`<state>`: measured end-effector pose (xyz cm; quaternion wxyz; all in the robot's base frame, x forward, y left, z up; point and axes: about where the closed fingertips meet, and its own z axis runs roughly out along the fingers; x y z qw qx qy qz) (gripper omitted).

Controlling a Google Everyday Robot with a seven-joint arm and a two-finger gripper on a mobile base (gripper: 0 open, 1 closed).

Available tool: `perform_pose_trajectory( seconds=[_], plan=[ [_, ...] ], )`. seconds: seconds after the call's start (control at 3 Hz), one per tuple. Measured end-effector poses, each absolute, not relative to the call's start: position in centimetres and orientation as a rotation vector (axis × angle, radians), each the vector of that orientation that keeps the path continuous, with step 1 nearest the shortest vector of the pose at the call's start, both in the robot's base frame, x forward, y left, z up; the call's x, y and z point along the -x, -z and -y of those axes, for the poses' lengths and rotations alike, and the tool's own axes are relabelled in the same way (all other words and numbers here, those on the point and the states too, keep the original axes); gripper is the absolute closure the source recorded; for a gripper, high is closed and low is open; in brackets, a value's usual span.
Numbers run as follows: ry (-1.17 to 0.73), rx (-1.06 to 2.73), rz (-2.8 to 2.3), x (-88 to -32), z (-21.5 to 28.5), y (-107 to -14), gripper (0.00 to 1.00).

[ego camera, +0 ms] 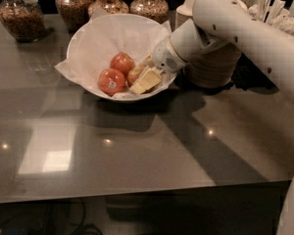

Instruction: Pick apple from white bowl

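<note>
Three apples in one white bowl [88, 43], gripper [144, 72] at the palest

Half hidden behind the gripper, the apple [134, 74] shows red skin with a yellow-orange blush. It lies at the right of the white bowl, on crinkled white paper. Whether the gripper has closed on it cannot be told. Just beside it lie a redder apple [122, 62] and a stickered apple [111, 81], the label too small to read. The bowl stands on the grey counter [137, 151], with jars [20, 14] of brown food behind.
</note>
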<state>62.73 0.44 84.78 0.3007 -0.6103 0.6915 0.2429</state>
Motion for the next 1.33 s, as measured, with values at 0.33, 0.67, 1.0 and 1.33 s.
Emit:
perform_pose_trajectory(
  seconds=[0.33,0.67,1.0,1.33],
  plan=[
    [-0.741,1.607,-1.758,-62.8,-0.2,-85.4,1.0],
    [-0.837,1.629,-1.607,-62.9,0.2,-88.4,1.0],
    [-0.906,1.693,-1.469,-62.9,0.7,-91.0,1.0],
    [-0.931,1.739,-1.372,-62.2,1.5,-94.0,1.0]
  ],
)
